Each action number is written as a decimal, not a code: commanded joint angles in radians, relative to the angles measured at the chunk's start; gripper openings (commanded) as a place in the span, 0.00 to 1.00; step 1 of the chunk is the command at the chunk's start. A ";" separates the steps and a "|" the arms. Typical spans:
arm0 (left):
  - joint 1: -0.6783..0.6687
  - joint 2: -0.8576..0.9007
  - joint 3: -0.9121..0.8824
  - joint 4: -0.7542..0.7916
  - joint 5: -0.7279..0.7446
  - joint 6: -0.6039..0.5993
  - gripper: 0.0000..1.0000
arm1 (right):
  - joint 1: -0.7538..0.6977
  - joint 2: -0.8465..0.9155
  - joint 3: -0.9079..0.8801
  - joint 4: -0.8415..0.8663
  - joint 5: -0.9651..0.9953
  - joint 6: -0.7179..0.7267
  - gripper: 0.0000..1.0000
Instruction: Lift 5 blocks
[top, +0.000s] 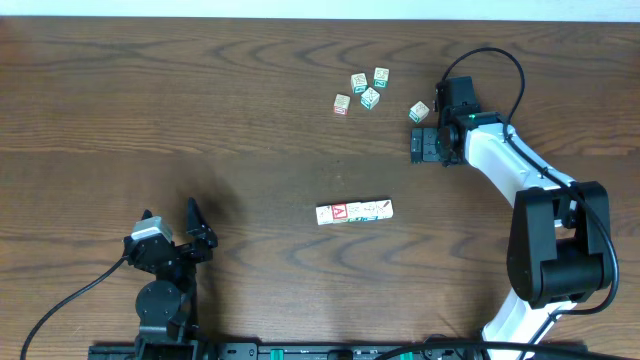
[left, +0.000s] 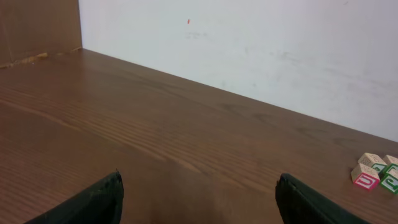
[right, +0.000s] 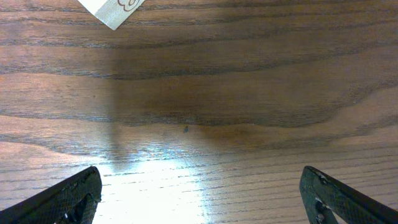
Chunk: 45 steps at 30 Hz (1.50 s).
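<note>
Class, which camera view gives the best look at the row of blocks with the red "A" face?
The overhead view: the whole row of blocks lies in the open at mid-table, its red "A" face visible. The left wrist view misses it, catching only some loose blocks at its right edge. The right wrist view shows just one cream corner at its top edge, identity unclear.

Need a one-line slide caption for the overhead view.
Five loose blocks near the open right end effector, a row of blocks mid-table, left end effector open and idle.

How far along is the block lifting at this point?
Nothing looks lifted yet. A row of blocks lies mid-table, and five loose blocks sit near the far edge. The right hand hovers open beside them, holding nothing; the left hand is open too. Every lift remains.
</note>
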 joint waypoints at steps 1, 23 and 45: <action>0.005 -0.007 -0.023 -0.032 0.010 0.017 0.79 | 0.005 0.008 0.016 -0.001 0.013 -0.011 0.99; 0.005 -0.006 -0.023 -0.033 0.010 0.017 0.79 | 0.008 -0.155 0.010 -0.001 0.009 -0.011 0.99; 0.005 -0.006 -0.023 -0.033 0.010 0.017 0.79 | 0.066 -1.223 -0.648 0.331 0.087 -0.101 0.99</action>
